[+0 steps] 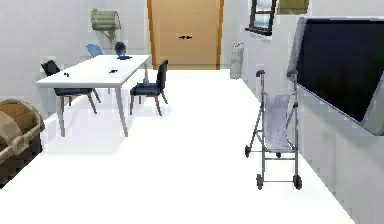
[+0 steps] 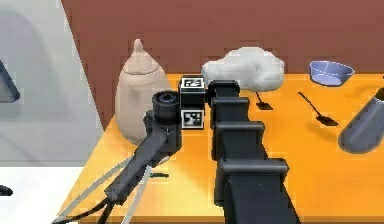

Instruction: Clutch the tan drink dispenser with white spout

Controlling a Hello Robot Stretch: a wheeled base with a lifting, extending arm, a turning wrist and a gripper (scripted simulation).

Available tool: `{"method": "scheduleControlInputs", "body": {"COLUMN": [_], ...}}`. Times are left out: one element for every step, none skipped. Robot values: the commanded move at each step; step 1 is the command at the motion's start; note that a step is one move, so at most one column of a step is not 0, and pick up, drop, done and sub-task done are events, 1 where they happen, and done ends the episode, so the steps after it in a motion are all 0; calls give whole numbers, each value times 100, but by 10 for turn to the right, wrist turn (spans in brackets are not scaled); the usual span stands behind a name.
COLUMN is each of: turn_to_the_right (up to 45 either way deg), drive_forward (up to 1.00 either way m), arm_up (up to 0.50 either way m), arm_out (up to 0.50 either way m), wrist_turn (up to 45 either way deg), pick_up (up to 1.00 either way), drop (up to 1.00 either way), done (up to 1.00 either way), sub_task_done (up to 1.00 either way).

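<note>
The arm [image 2: 250,170] lies over the orange table [image 2: 310,160]. Its pincer [image 2: 100,200] slants toward the table's near edge, and I cannot tell whether it grasps anything. The tan dispenser [image 2: 138,90] stands on the table close by. This looks like the approach step; next, the pincer needs lining up with the dispenser.

tan drink dispenser [image 2: 138,88]: smooth, matt, clay-like | bench [image 2: 330,180] under dispenser: smooth orange top, low sheen | lump [image 2: 247,66] beside dispenser: white, soft, cloth-like | bowl [image 2: 331,71] beyond lump from dispenser: glossy blue-grey | arm [image 2: 245,150]: matt black, plastic-like | door [image 1: 185,32]: warm wood, satin
</note>
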Motion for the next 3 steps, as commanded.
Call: {"method": "scheduleControlInputs", "body": {"turn_to_the_right": [0, 0, 0], "drive_forward": [0, 0, 0], "arm_up": [0, 0, 0], "arm_out": [0, 0, 0], "wrist_turn": [450, 450, 120], "pick_up": [0, 0, 0], "drop": [0, 0, 0], "done": [0, 0, 0], "sub_task_done": [0, 0, 0]}}
